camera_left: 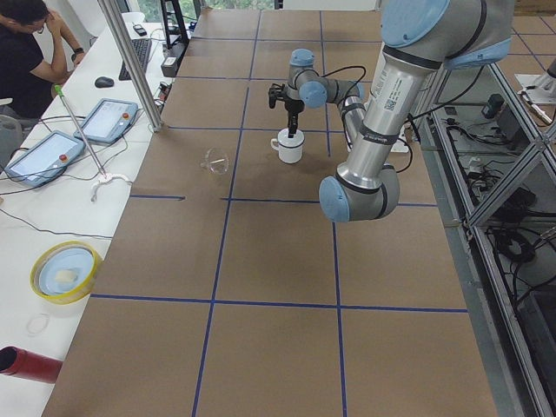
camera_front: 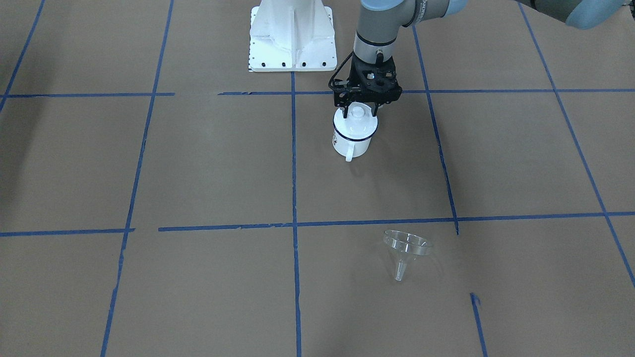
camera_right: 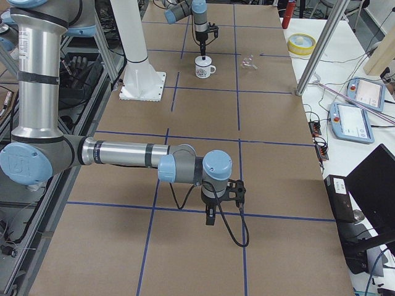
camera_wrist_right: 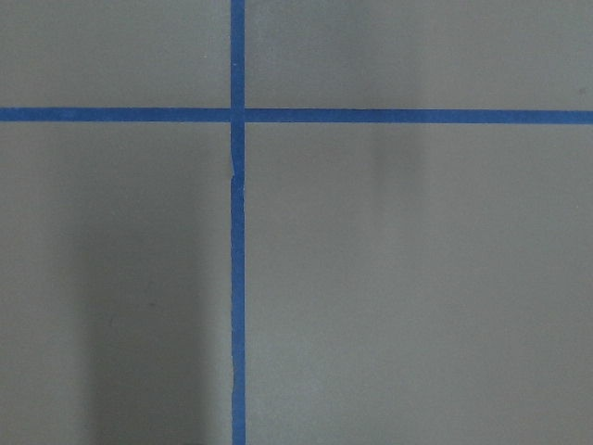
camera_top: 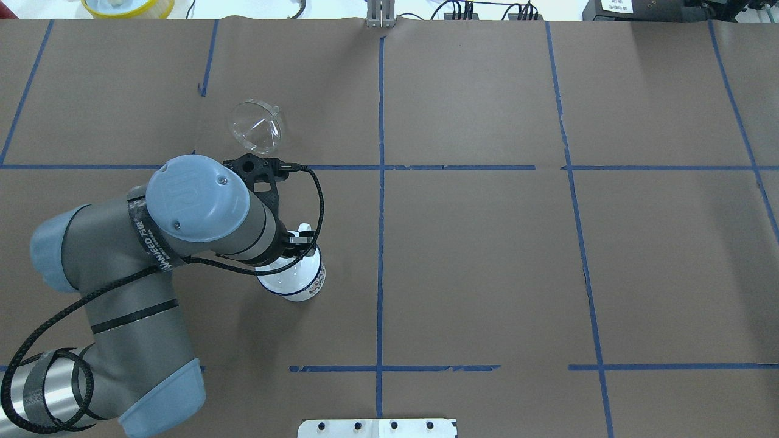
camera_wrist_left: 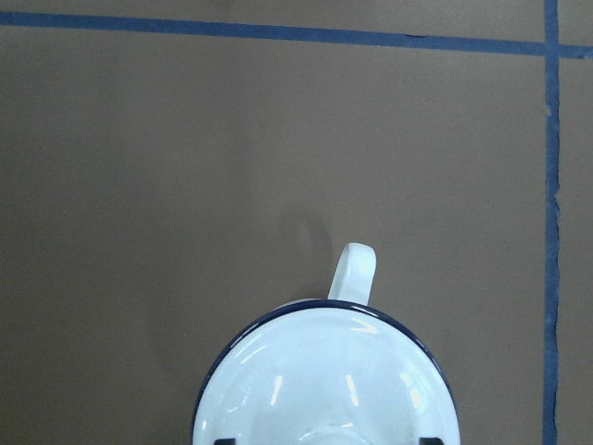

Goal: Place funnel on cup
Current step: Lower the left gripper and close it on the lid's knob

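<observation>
The white cup (camera_front: pixel 349 144) with a dark blue rim stands upright near the robot's base, its handle (camera_wrist_left: pixel 354 271) pointing away from the base. A round white knobbed lid (camera_front: pixel 356 123) sits on it. My left gripper (camera_front: pixel 358 113) hangs straight down over the lid, open, one finger on each side of the knob. The clear funnel (camera_front: pixel 404 248) lies tilted on the table far from the cup; it also shows in the overhead view (camera_top: pixel 257 125). My right gripper (camera_right: pixel 210 216) hovers over bare table far off; it is open.
The white robot pedestal (camera_front: pixel 291 34) stands behind the cup. Blue tape lines cross the brown table (camera_top: pixel 487 255). A yellow bowl (camera_left: pixel 65 271), tablets and a seated person (camera_left: pixel 22 52) are beyond the table's far edge.
</observation>
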Tool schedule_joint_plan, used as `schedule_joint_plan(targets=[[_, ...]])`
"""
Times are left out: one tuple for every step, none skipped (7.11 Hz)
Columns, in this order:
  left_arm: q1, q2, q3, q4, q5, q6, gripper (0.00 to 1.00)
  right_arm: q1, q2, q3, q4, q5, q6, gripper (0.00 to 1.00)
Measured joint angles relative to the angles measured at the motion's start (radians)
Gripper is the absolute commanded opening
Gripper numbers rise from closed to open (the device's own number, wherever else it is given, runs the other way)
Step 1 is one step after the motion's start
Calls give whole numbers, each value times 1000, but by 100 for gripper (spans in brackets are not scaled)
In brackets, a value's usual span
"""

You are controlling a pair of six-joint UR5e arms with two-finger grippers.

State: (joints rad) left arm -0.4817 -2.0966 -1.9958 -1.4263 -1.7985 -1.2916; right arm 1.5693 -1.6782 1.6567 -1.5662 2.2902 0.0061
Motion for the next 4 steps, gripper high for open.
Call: schedule_joint_plan(targets=[[0, -2, -2, 1, -1, 0, 57, 0, 0, 0, 0, 0, 0, 100], [0, -3, -3, 1, -2, -1, 57, 0, 0, 0, 0, 0, 0, 100], [0, -3, -3, 1, -2, -1, 53, 0, 0, 0, 0, 0, 0, 100], [0, -3, -2, 1, -2, -1, 39, 0, 0, 0, 0, 0, 0, 100]])
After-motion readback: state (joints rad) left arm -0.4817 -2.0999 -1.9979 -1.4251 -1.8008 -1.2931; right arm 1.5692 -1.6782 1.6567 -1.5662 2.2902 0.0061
